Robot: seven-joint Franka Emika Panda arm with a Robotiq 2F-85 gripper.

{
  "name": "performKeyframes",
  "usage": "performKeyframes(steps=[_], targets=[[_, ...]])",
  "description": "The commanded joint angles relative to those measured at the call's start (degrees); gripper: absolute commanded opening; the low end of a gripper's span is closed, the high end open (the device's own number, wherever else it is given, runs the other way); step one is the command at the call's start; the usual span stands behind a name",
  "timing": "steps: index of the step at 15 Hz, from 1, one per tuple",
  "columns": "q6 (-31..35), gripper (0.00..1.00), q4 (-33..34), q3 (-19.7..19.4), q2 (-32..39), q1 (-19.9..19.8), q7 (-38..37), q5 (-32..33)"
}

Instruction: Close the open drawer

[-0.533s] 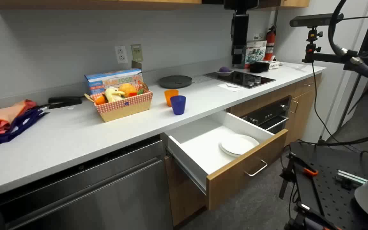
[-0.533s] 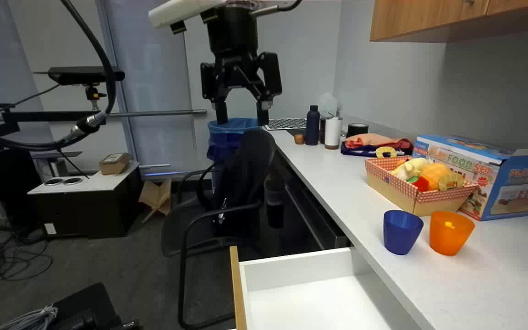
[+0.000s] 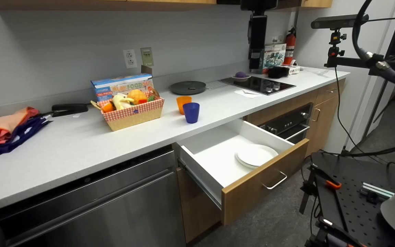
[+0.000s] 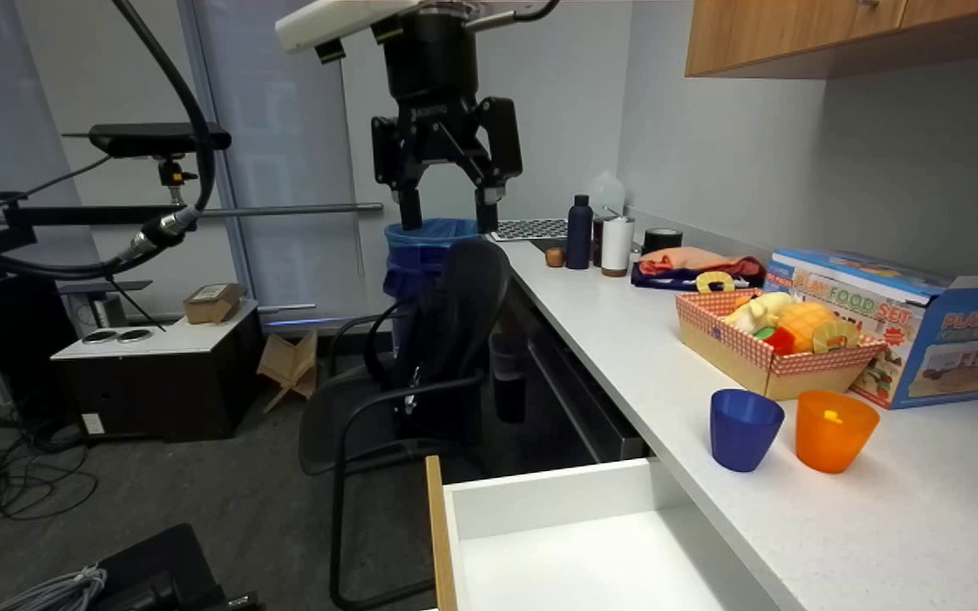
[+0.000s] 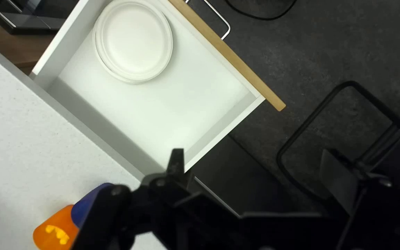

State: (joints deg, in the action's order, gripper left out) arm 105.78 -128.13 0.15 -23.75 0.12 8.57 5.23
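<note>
The drawer (image 3: 243, 197) stands pulled out under the counter, with a brown wood front and a white inner box. Its metal handle (image 3: 275, 181) faces outward. White plates (image 3: 256, 156) lie inside. An exterior view shows the drawer's side wall and front edge (image 4: 441, 535); its handle is hidden there. The wrist view looks down on the wood front (image 5: 234, 59), handle (image 5: 225, 26) and plates (image 5: 134, 38). My gripper (image 4: 448, 210) points down, open and empty, high above the drawer and touching nothing. In the wrist view its fingers (image 5: 255, 161) are wide apart near the drawer's corner.
A blue cup (image 3: 191, 112) and an orange cup (image 3: 183, 104) stand on the counter near its edge. A basket of toy food (image 3: 134, 116) is beside them. A steel appliance (image 3: 115, 209) and an oven (image 3: 286, 118) flank the drawer. A chair (image 4: 387, 416) stands on the floor.
</note>
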Motion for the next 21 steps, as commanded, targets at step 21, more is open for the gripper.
performKeyframes(steps=[21], targets=[[1.38, 1.0, -4.53, 0.08, -1.1, 0.36, -3.32, -0.76]])
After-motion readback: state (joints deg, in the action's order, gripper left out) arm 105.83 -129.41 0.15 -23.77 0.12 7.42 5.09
